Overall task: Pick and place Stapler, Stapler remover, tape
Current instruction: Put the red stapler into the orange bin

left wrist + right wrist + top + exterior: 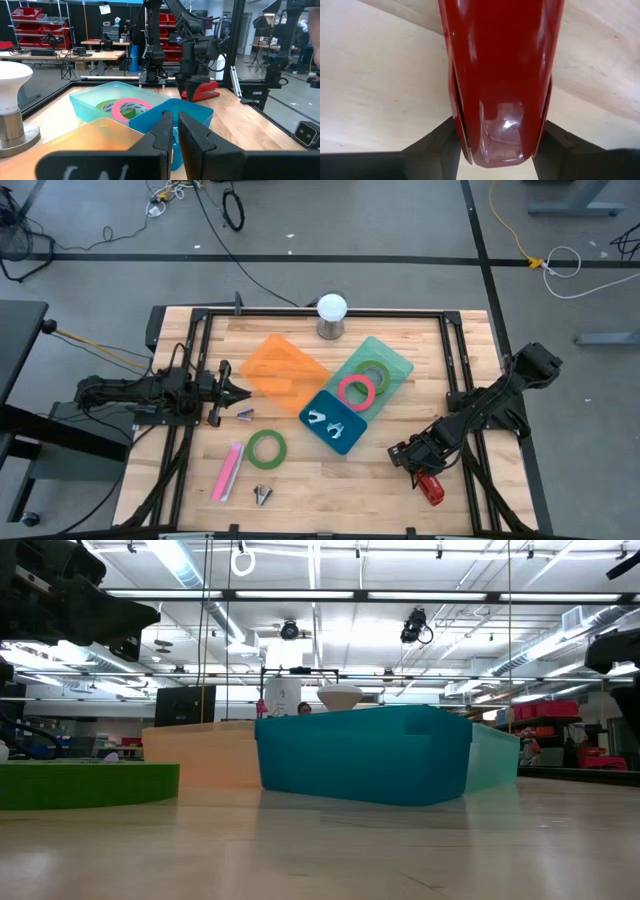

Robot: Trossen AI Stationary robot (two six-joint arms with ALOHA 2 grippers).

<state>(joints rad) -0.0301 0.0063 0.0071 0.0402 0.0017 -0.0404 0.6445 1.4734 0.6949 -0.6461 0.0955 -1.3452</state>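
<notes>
1. The right gripper (424, 476) sits low at the table's near right, fingers (432, 145) pressed on both sides of the red stapler (500, 75), apparently ready to lift it.
2. The orange tray (280, 365) lies well to the left, empty, a likely destination.
3. The left gripper (232, 391) waits nearly closed, holding nothing.

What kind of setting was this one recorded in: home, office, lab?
Most likely a robotics lab or workshop: the wooden table stands inside a dark metal frame, cables trail over the grey floor, and workbenches and red parts bins fill the room behind.
</notes>
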